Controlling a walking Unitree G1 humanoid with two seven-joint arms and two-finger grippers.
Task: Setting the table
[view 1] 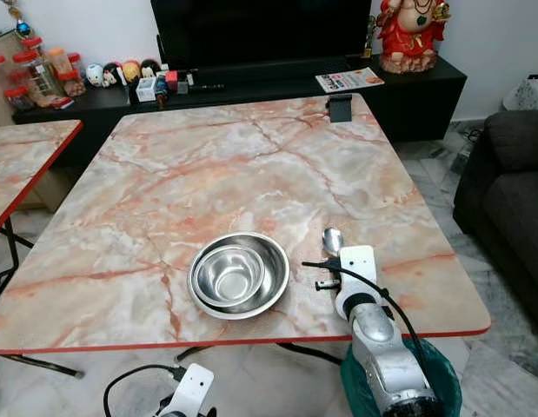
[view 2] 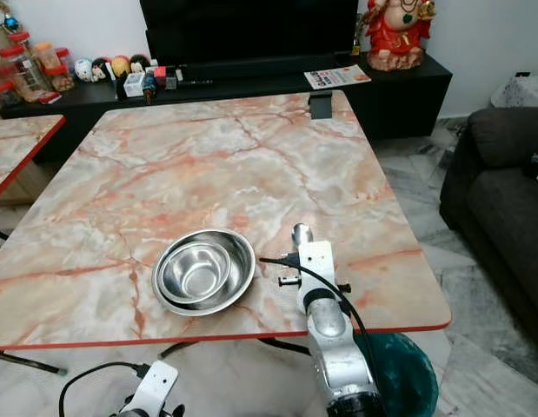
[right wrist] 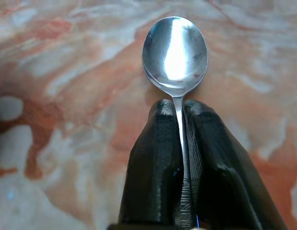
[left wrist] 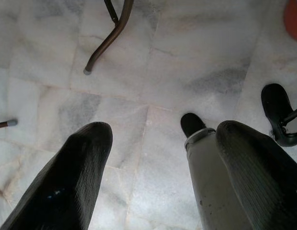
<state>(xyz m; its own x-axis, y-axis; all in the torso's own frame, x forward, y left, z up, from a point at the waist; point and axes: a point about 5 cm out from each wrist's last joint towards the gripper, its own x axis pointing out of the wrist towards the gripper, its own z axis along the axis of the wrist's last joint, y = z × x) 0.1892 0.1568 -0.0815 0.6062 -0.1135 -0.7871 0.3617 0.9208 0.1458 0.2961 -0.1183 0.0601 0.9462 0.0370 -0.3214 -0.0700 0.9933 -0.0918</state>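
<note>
Right hand (right wrist: pixel 179 108) is clamped on our spoon's (right wrist: pixel 175 50) handle, bowl poking out over the marble-patterned counter (view 1: pixel 234 165), just right of two nested steel bowls (view 1: pixel 239 274). Our left wrist camera adds the left hand (left wrist: pixel 158 143), fingers spread, hanging above pale floor tiles (left wrist: pixel 186 57). Beyond: a television stand (view 1: pixel 251 82) and dark sofa (view 1: pixel 508 182).

Silver spoon (right wrist: pixel 175 50) and bowls (view 1: pixel 239 274) on pink-veined, red-edged marble table (view 1: pixel 208 165)
</note>
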